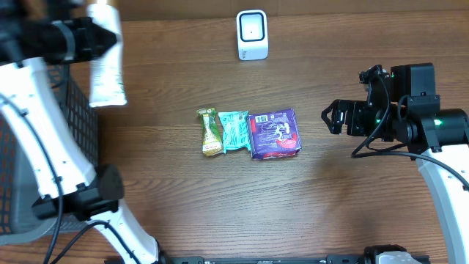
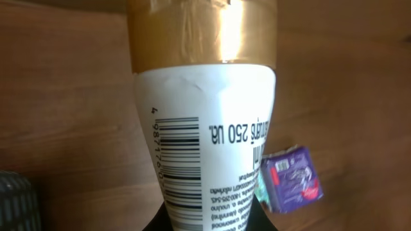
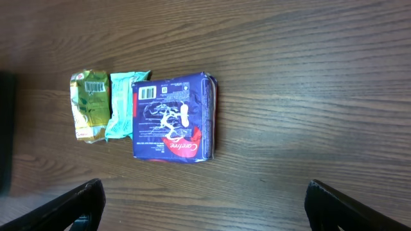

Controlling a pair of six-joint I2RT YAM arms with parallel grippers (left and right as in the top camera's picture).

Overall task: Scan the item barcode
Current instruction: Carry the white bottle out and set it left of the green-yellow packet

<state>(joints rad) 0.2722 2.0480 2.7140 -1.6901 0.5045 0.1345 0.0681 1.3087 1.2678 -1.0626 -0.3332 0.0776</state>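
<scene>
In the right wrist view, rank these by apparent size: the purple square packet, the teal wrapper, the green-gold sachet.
Largest: purple square packet, clearly.
Next: teal wrapper and green-gold sachet. They look about alike, with the wrapper partly tucked behind the packet, so I would not rank them.

Setting reads as a shop checkout mock-up; a wood-grain counter (image 1: 330, 205) carries a white scanner unit (image 1: 252, 34) at its far edge; a grey plastic basket (image 1: 77, 128) sits left; retail goods present: purple pack (image 1: 275, 133), teal sachet (image 1: 234, 130), green-gold sachet (image 1: 210, 132), barcoded white bottle (image 2: 205, 128).
</scene>
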